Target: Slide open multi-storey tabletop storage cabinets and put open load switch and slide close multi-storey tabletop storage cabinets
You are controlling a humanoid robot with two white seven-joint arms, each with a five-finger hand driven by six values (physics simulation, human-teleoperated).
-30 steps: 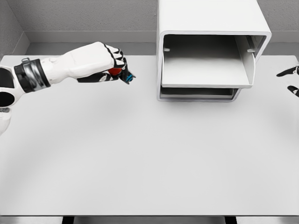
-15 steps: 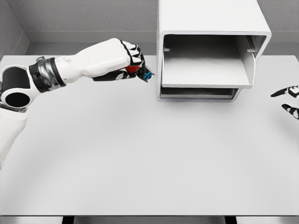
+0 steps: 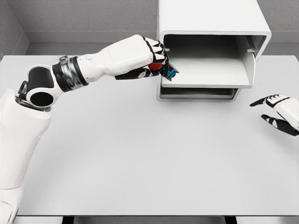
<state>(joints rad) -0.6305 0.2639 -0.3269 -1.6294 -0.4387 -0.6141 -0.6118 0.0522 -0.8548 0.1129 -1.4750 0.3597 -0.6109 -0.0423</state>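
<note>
1. Now, far left: the left arm enters from the lower left and reaches across the bench toward the cabinet.
2. Left hand: fingers curled tight around the load switch, a small part showing red under the palm and a blue tip poking out to the right. The switch is carried clear of the bench, not resting on anything.
3. Key relation: the switch sits at the left front corner of the upper drawer, which is slid out of the storage cabinet. The drawer's floor lies to the right of the hand and slightly beyond it. The blue tip already overlaps the drawer's left edge; whether it touches cannot be told.
4. Judgement: the switch's long axis seems to point right and down, toward the drawer, so the coming move is a short carry rightward over the tray, then a release.
5. Lower drawer: appears pushed in.
6. Far right: right hand hovers near the bench edge, fingers spread, holding nothing, well apart from the cabinet. The left hand is plainly nearer.
</note>
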